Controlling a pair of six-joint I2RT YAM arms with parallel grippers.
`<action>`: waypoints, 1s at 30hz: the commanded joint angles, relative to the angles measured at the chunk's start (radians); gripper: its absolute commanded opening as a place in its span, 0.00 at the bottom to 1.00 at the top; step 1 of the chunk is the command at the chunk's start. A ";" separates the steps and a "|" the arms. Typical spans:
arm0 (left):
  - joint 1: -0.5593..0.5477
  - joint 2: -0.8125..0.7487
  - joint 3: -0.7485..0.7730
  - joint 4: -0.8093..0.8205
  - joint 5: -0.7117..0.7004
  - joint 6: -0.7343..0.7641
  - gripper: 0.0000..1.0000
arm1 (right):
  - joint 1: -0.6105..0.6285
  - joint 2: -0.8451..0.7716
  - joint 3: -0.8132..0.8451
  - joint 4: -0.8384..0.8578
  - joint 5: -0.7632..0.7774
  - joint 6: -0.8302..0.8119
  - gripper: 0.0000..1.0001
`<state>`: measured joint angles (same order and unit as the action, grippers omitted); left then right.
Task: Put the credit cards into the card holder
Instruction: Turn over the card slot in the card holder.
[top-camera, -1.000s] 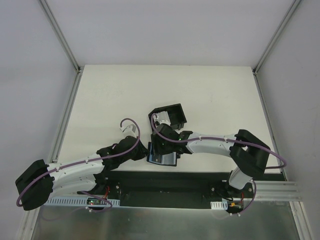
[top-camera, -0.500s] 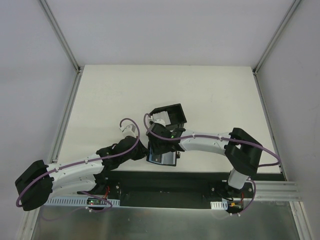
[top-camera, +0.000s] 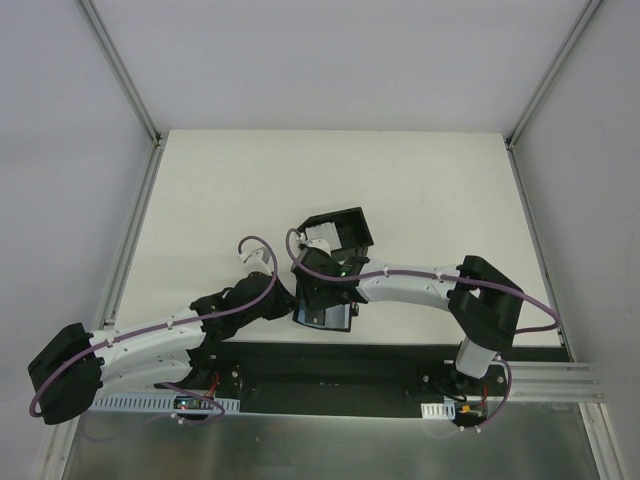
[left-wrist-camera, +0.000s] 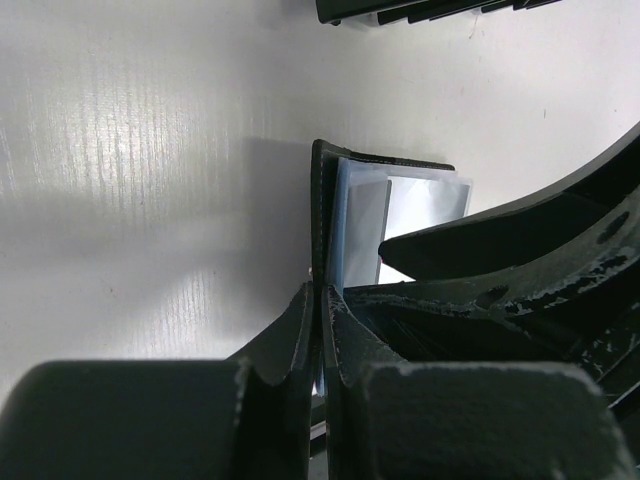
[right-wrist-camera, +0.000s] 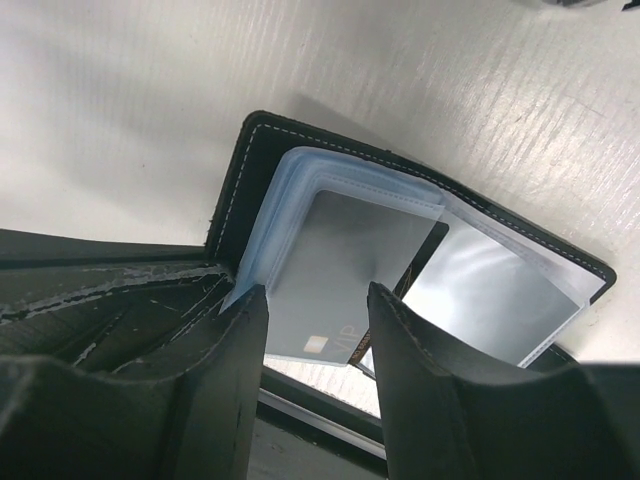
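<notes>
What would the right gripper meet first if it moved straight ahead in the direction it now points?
The right gripper would first meet the grey plastic card that lies between its jaws, partly inside the clear bluish sleeve of the black folding wallet. Whether it touches the card, I cannot tell.

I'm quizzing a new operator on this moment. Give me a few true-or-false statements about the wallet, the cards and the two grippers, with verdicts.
1. The wallet lies open on the table. True.
2. The left gripper is open and clear of the wallet. False: it is shut on the edge of the wallet's cover.
3. A grey card sits partly in a clear sleeve, between the fingers of the right gripper. True.
4. The black box has nothing in it. False: pale cards show inside it.
5. The wallet is at the table's far edge. False: it lies near the arms' bases.
</notes>
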<state>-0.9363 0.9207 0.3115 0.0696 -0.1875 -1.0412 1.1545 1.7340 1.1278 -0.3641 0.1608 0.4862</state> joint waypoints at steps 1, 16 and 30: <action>-0.002 -0.014 -0.005 0.030 -0.009 -0.020 0.00 | 0.005 -0.062 -0.016 0.050 0.006 0.014 0.48; -0.004 -0.011 0.001 0.047 0.003 -0.020 0.00 | 0.023 -0.008 0.024 -0.007 0.019 0.026 0.55; -0.002 -0.040 -0.015 0.048 -0.009 -0.026 0.00 | 0.040 -0.014 0.096 -0.193 0.167 0.005 0.52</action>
<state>-0.9363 0.9035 0.3115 0.0761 -0.1883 -1.0561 1.1893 1.7462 1.1721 -0.4751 0.2607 0.4950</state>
